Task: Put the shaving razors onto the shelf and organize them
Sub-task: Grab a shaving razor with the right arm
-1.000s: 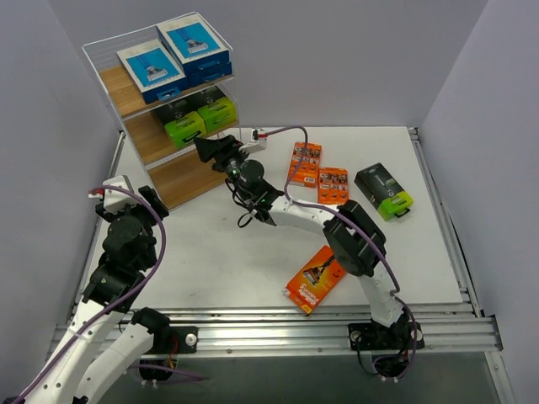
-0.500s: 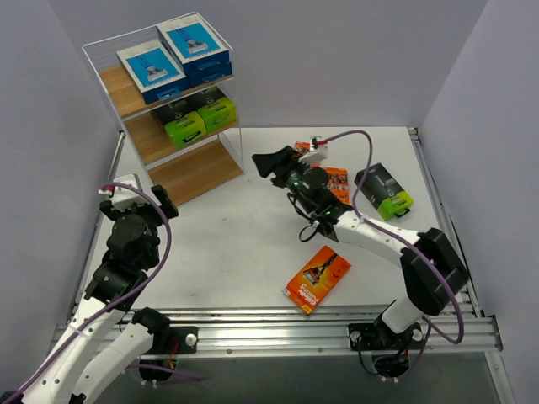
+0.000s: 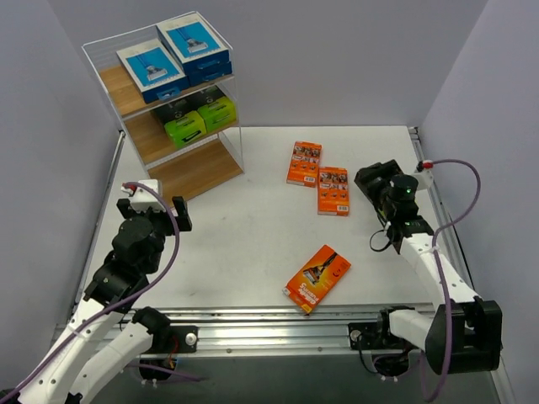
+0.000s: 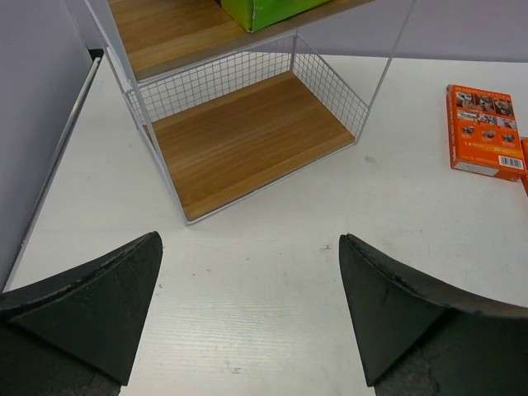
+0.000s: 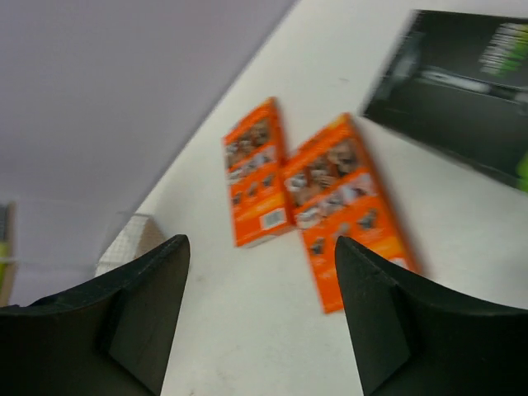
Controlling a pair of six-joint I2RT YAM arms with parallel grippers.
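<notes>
Atop the shelf (image 3: 198,172) sit flat blue-and-white razor packs (image 3: 150,66).

No word, brand or number could be read in any view. The lone orange pack (image 3: 317,279) at lower centre of the overhead view carried pale lettering too small to make out. At the right edge of the left wrist view, another orange pack (image 4: 485,132) showed tiny picture panels and a white label strip, both illegible. The black pack (image 5: 466,99) at upper right of the right wrist view bore pale and lime-green lettering, smeared by blur. The blue-and-white packs (image 3: 152,66) at upper left of the overhead view had print too small to read.
</notes>
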